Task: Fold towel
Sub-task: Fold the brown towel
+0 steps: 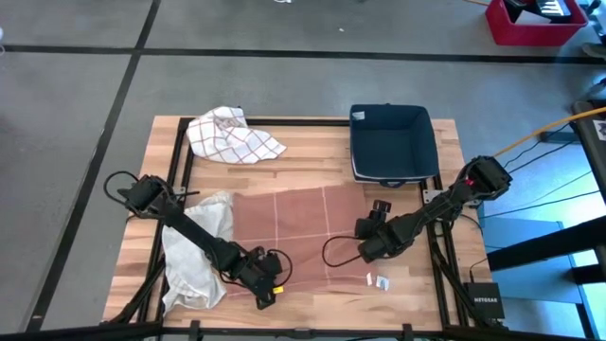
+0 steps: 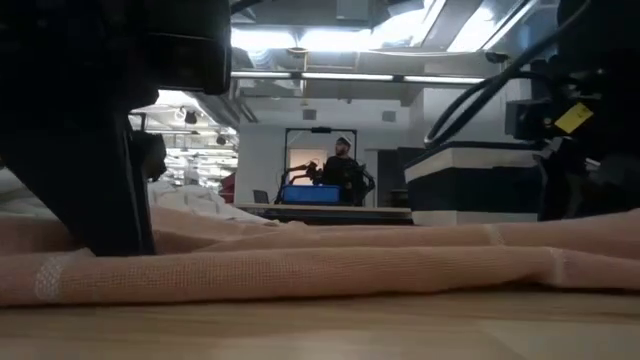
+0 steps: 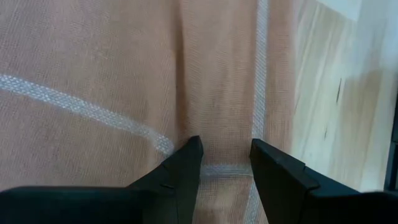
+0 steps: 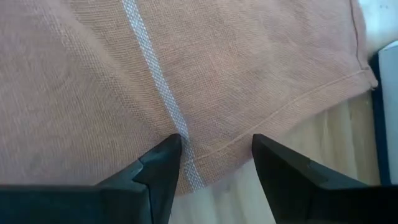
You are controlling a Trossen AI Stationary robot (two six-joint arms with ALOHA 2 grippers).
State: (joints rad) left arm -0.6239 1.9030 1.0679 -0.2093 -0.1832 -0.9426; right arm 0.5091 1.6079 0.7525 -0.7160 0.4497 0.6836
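A salmon towel [image 1: 294, 232] with pale stripes lies spread flat on the wooden table [image 1: 312, 152]. My left gripper [image 1: 267, 290] is open over the towel's near left corner. In its wrist view the fingers [image 3: 227, 146] stand either side of a stripe crossing near the towel's edge [image 3: 283, 74]. My right gripper [image 1: 365, 249] is open at the towel's right edge. In its wrist view the fingers [image 4: 217, 142] straddle the hem [image 4: 298, 102] beside a pale stripe [image 4: 149, 68]. My left gripper comes slanting down from above with its fingers apart. In the low view a dark finger [image 2: 110, 200] meets the towel's top [image 2: 200, 265], which stays flat on the table. My right gripper's fingertips [image 4: 165, 152] are at the hem; whether they touch it I cannot tell.
A crumpled white towel [image 1: 194, 251] lies on the table's left part, beside the salmon one. A checked towel [image 1: 232, 134] sits at the far side. A dark blue bin [image 1: 390, 142] stands at the far right. Two small white bits [image 1: 379, 280] lie near the front edge.
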